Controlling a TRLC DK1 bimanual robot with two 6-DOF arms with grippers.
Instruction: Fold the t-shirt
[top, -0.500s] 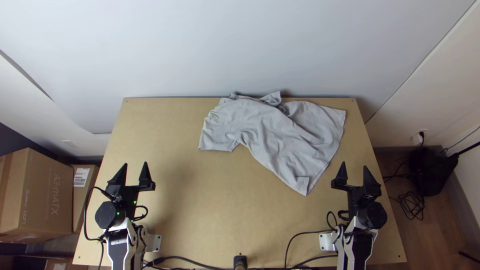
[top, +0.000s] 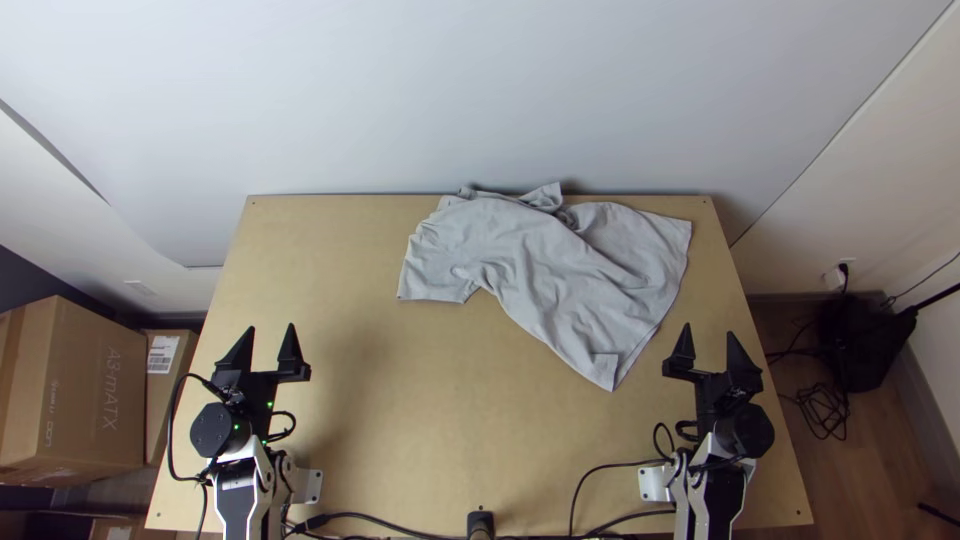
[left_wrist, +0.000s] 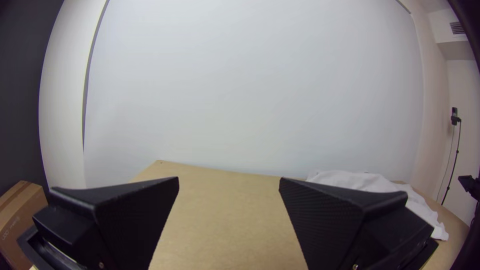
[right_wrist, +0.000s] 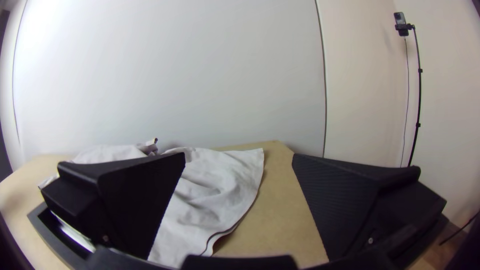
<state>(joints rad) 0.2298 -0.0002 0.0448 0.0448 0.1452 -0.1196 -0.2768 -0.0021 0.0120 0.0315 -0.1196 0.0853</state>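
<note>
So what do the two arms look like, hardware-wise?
Matching pair. Left arm and right arm both have whitish links, black joints and black cables looping beside them. The jaws are black wedges, pointed from above, with finely textured inner faces and a small screw low on each. Small green lights glow on the left arm.

One t-shirt (top: 530, 250), two grippers (top: 270, 326)
</note>
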